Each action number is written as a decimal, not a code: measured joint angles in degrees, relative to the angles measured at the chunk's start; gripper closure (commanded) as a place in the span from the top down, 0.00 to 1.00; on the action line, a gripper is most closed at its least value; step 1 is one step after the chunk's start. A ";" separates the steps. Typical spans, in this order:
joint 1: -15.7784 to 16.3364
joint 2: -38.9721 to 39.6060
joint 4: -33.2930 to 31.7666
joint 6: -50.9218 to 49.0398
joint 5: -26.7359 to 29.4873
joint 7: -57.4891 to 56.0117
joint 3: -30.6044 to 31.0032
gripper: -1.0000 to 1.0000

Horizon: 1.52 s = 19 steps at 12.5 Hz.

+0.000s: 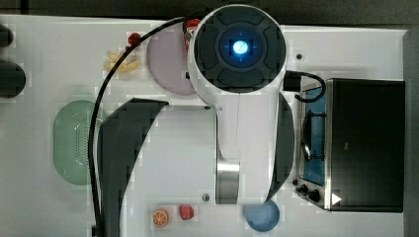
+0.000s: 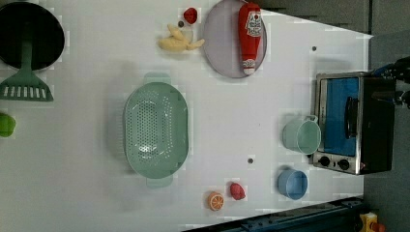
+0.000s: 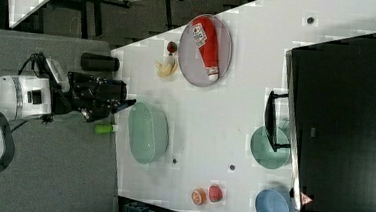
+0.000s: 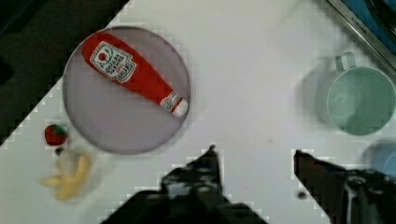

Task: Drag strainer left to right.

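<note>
The strainer (image 2: 155,130) is a pale mint-green oval basin with a perforated floor. It lies on the white table, in the top view's left part (image 1: 74,143). In the right view my gripper (image 3: 126,103) hangs off the strainer's (image 3: 147,132) rim, on the right view's left, apart from it. In the wrist view the gripper (image 4: 256,156) is open, its two dark fingers spread with only bare table between them. The arm's white body (image 1: 237,98) covers the middle of the table in the top view.
A purple plate (image 2: 227,48) carries a ketchup bottle (image 2: 249,36). Near it lie a banana (image 2: 178,42) and a strawberry (image 2: 190,14). A teal mug (image 2: 302,135) and blue bowl (image 2: 292,183) stand by the toaster oven (image 2: 353,121). An orange slice (image 2: 215,200), black pan (image 2: 29,34) and spatula (image 2: 24,87) sit along the edges.
</note>
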 measured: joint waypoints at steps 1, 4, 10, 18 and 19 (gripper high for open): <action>0.05 -5.42 -5.93 -5.42 0.01 0.30 -0.53 0.79; -1.29 -22.42 -15.78 -11.67 -0.25 3.27 -2.77 1.00; -0.89 -27.06 -11.25 -7.88 5.44 8.04 4.32 1.00; 4.59 -1.01 -14.77 10.48 5.91 42.94 31.04 1.00; 5.12 1.67 -15.44 13.16 5.84 48.20 33.00 1.00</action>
